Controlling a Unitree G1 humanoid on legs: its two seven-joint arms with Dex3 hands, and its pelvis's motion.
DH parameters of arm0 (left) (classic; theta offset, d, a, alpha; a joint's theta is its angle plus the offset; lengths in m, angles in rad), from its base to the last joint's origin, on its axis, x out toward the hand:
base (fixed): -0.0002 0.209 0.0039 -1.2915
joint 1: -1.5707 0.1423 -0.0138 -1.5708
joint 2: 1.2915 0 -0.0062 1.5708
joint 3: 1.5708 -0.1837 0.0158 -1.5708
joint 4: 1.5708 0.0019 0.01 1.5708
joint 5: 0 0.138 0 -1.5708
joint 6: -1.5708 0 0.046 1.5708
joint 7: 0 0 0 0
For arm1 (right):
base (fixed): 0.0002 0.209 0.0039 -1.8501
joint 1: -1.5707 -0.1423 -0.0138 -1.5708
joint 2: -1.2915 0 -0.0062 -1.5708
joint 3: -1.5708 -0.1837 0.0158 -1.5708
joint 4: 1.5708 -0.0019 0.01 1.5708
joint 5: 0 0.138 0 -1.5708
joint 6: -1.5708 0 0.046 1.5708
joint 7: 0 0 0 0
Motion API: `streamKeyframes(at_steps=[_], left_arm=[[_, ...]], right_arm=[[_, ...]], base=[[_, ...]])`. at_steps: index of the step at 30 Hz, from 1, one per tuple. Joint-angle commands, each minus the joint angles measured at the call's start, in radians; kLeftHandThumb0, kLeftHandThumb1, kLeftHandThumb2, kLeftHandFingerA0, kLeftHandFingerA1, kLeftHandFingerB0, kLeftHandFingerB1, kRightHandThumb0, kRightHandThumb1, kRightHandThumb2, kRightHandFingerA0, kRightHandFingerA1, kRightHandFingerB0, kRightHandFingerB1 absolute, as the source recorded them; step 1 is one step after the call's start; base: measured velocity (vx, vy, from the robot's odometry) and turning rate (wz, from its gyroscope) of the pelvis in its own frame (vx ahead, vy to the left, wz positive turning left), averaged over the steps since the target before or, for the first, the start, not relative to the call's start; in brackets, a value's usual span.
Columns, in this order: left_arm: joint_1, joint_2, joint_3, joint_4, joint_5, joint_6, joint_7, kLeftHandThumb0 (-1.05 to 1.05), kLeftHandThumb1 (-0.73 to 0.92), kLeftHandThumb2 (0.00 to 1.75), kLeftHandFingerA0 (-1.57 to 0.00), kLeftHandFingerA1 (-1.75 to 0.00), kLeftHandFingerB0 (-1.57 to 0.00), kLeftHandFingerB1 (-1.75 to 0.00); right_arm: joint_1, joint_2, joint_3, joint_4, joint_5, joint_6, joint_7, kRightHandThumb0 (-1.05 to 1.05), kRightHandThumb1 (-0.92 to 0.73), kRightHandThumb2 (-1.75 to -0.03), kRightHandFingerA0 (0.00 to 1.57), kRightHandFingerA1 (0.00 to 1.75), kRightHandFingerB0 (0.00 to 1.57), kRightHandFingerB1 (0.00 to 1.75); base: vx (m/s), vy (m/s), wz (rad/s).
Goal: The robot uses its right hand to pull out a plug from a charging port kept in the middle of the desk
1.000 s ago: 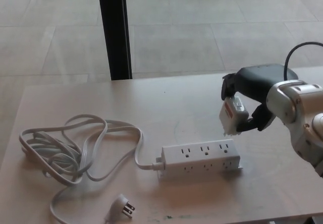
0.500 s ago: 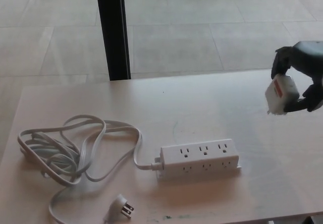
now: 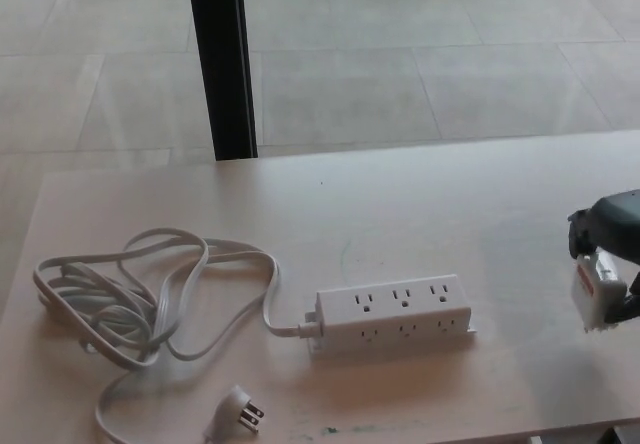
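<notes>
One plug [image 3: 598, 296] | grasped by right hand [image 3: 610, 259] | moved lower, to frame's right edge | power strip [image 3: 393, 313] unmoved

A pale wooden desk [image 3: 420, 204] carries a white power strip [image 3: 393, 313] near its middle, lying flat with three empty sockets facing up and three on the front side. Its white cord [image 3: 150, 294] runs from the strip's left end into a loose tangle on the desk's left side. The cord's plug [image 3: 241, 412] lies near the front edge, prongs pointing right.
</notes>
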Motion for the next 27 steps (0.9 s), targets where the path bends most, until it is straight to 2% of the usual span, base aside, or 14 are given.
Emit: streamKeyframes(at_steps=[1,5,9,10,13,14,15,16,17,18,22,23,24,27], left_arm=[[-0.007,0.018,0.005,0.012,-0.009,-0.016,-0.003,-0.76,0.78,0.64,-0.76,-0.46,-0.61,-0.39],[-0.009,0.020,0.005,0.005,-0.011,-0.016,-0.008,-0.74,0.79,0.65,-0.75,-0.46,-0.62,-0.39],[-0.012,0.021,0.008,0.005,-0.016,-0.013,-0.011,-0.74,0.79,0.65,-0.75,-0.46,-0.61,-0.39],[-0.013,0.021,0.010,0.008,-0.019,-0.014,-0.013,-0.73,0.79,0.65,-0.75,-0.46,-0.61,-0.39],[-0.008,0.017,0.006,-0.001,-0.014,-0.016,-0.002,-0.74,0.79,0.65,-0.77,-0.48,-0.63,-0.39],[-0.012,0.018,0.007,0.003,-0.015,-0.008,0.003,-0.74,0.79,0.64,-0.77,-0.47,-0.62,-0.39],[-0.009,0.016,0.011,0.002,-0.020,-0.012,-0.003,-0.74,0.78,0.64,-0.76,-0.47,-0.62,-0.39],[-0.009,0.016,0.011,0.002,-0.020,-0.013,-0.004,-0.74,0.78,0.64,-0.76,-0.47,-0.62,-0.39],[-0.008,0.016,0.009,0.000,-0.018,-0.011,-0.001,-0.73,0.79,0.65,-0.76,-0.46,-0.62,-0.39],[-0.008,0.016,0.008,-0.002,-0.017,-0.006,0.003,-0.73,0.78,0.65,-0.77,-0.47,-0.62,-0.39],[-0.005,0.015,0.009,-0.006,-0.020,-0.008,-0.006,-0.73,0.79,0.64,-0.76,-0.47,-0.62,-0.39],[-0.003,0.015,0.009,-0.007,-0.020,-0.010,-0.011,-0.74,0.79,0.65,-0.75,-0.47,-0.61,-0.39],[-0.002,0.016,0.007,-0.008,-0.019,-0.011,-0.014,-0.74,0.79,0.65,-0.75,-0.46,-0.61,-0.39],[-0.001,0.015,0.002,-0.009,-0.013,-0.014,-0.006,-0.74,0.80,0.65,-0.75,-0.46,-0.61,-0.39]], right_arm=[[0.015,0.014,0.104,0.007,-0.158,-0.002,-0.081,-0.49,-0.75,-0.68,0.85,1.62,0.65,0.77],[0.008,0.032,0.163,0.062,-0.203,-0.008,-0.142,-0.43,-0.70,-0.71,0.84,1.67,0.77,1.00],[0.002,0.026,0.166,0.063,-0.202,-0.028,-0.181,-0.49,-0.62,-0.65,0.80,1.64,0.69,0.92],[-0.001,0.027,0.169,0.061,-0.208,-0.027,-0.180,-0.52,-0.54,-0.73,0.92,1.55,0.66,0.84],[0.002,0.027,0.165,0.059,-0.210,-0.028,-0.177,-0.42,-0.58,-0.65,0.85,1.65,0.68,0.83],[0.002,0.031,0.154,0.050,-0.198,-0.014,-0.140,-0.46,-0.55,-0.67,0.87,1.53,0.37,0.47],[0.010,0.031,0.135,0.033,-0.175,-0.006,-0.114,-0.68,-0.60,-0.58,0.92,1.44,0.19,0.35],[0.012,0.032,0.131,0.031,-0.174,-0.006,-0.111,-0.68,-0.60,-0.58,0.92,1.44,0.19,0.35],[0.011,0.036,0.118,0.031,-0.159,-0.001,-0.094,-0.82,-0.50,-0.87,0.93,1.31,0.04,0.27],[0.010,0.048,0.081,0.030,-0.108,0.014,-0.052,-0.87,-0.62,-0.62,0.81,1.38,0.00,0.22],[0.022,0.065,-0.014,0.012,-0.027,0.020,0.003,-0.96,-0.65,-0.62,0.80,1.38,0.00,0.10],[0.025,0.066,-0.036,0.006,-0.008,0.022,0.013,-1.03,-0.52,-0.96,0.91,1.32,0.00,0.00],[0.028,0.069,-0.069,-0.008,0.013,0.045,0.038,-1.00,-0.66,-0.61,0.71,1.41,0.00,0.00],[0.040,0.075,-0.135,-0.036,0.055,0.066,0.064,-0.99,-0.63,-0.63,0.72,1.52,0.00,0.00]], base=[[0.00,0.000,0.00],[0.00,0.000,0.00],[0.00,0.000,0.00],[0.00,0.000,0.00],[0.00,0.000,0.00],[0.00,0.000,0.00],[0.00,0.000,0.00],[0.00,0.000,0.00],[0.00,0.000,0.00],[0.00,0.000,0.00],[0.00,0.000,0.00],[0.00,0.000,0.00],[0.00,0.000,0.00],[0.00,0.000,0.00]])
